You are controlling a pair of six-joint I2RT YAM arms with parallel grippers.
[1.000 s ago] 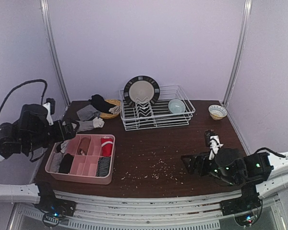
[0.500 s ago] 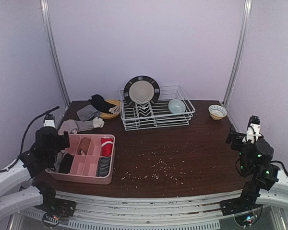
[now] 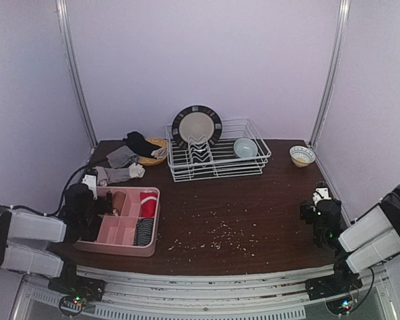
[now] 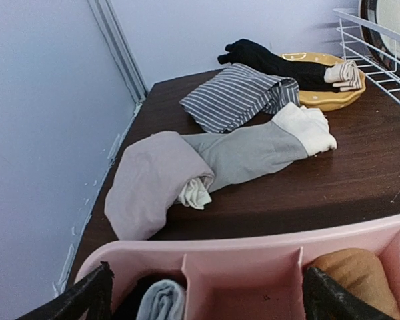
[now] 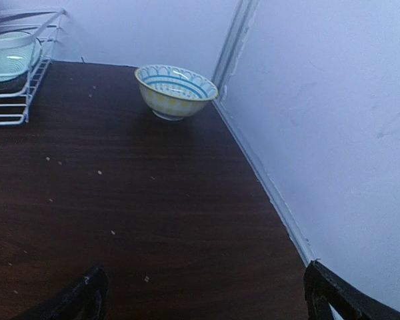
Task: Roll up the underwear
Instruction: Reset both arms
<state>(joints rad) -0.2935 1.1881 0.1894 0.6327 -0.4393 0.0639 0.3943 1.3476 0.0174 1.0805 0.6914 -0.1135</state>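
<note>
The left pincer point(image 4: 207, 303) is spread wide and pinches nothing. Its tips hang over the back-left corner of the pink compartment tray point(image 4: 253, 245). Rolled underwear lies in the tray's cells right at those tips: a pale blue-grey roll point(image 4: 161, 300) by the left finger and a tan roll point(image 4: 350, 270) by the right finger. Further to the pincer's right the tray holds a red roll point(image 3: 147, 203) and a black-and-white striped roll point(image 3: 144, 231). A black roll point(image 3: 92, 228) lies in a cell on the tray's left side.

Ahead of the pincer, past the tray rim, loose pieces lie on the dark wooden table point(image 3: 267, 200). A mauve-grey cloth point(image 4: 153, 183) touches a grey cloth with a white band point(image 4: 247, 153). Beyond them is a grey striped cloth point(image 4: 237, 97), then a black cloth point(image 4: 267, 59) draped over a yellow dish point(image 4: 333, 101).

Well to the right stands a white wire dish rack point(image 3: 217, 167) with a dark-rimmed plate point(image 3: 197, 125) and a pale green bowl point(image 3: 245, 147).

The right pincer point(image 5: 210, 300) is also spread wide and empty, low over bare table, well apart from the underwear. Ahead of it, slightly left, sits a yellow-and-blue patterned bowl point(image 5: 175, 90).
</note>
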